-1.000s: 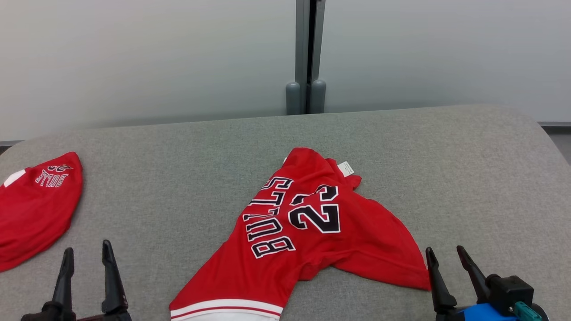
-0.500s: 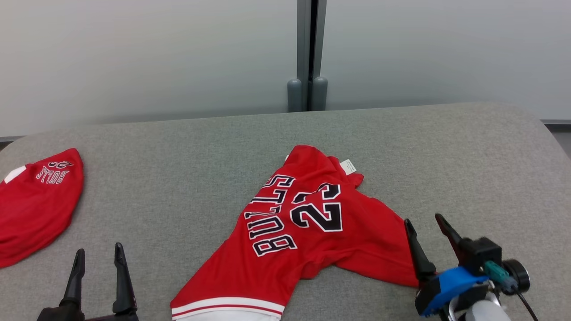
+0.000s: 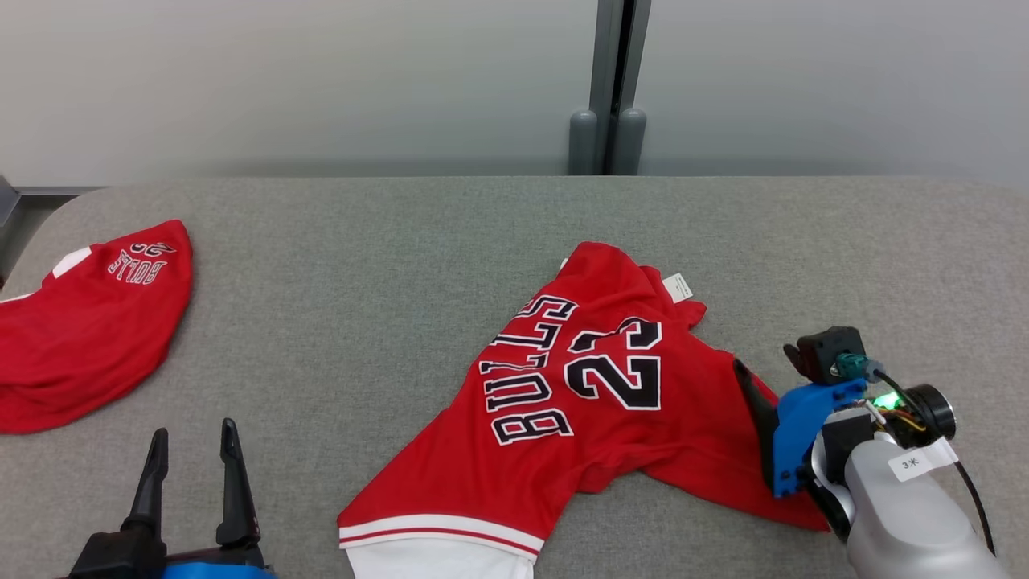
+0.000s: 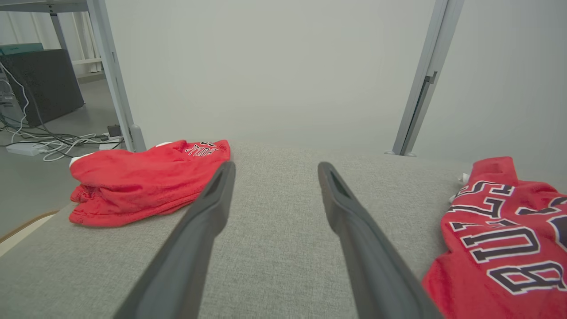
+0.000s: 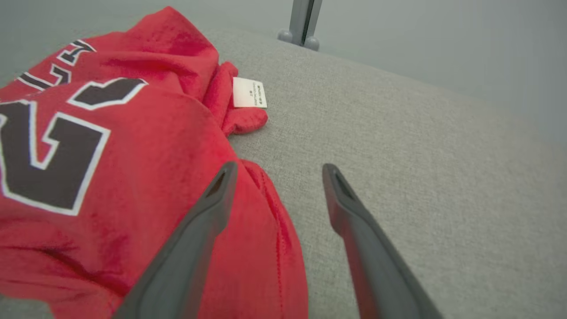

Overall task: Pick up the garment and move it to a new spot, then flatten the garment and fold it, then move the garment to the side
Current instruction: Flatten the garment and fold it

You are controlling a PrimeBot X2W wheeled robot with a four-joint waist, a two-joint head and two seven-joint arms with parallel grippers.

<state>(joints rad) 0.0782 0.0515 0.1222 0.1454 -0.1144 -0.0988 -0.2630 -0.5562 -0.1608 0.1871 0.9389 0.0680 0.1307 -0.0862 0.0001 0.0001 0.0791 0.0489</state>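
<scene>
Red garment [image 3: 611, 450] lies crumpled mid-frame (number uppermost); right gripper [image 5: 278, 168], fingers parted, straddles its edge at lower right, seemingly holding nothing.

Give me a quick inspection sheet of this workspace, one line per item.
Surface: grey fabric table.
Job's things: red jersey, rumpled, number 23 up, white tag showing.
Clutter: second red garment bunched at the table's left end.
Grippers: left gripper open above bare table; right gripper open, one finger over the jersey's edge, one over table.
Cables: black cable on right wrist; loose cables on floor at left.
Surroundings: pale wall panels, grey post.
</scene>
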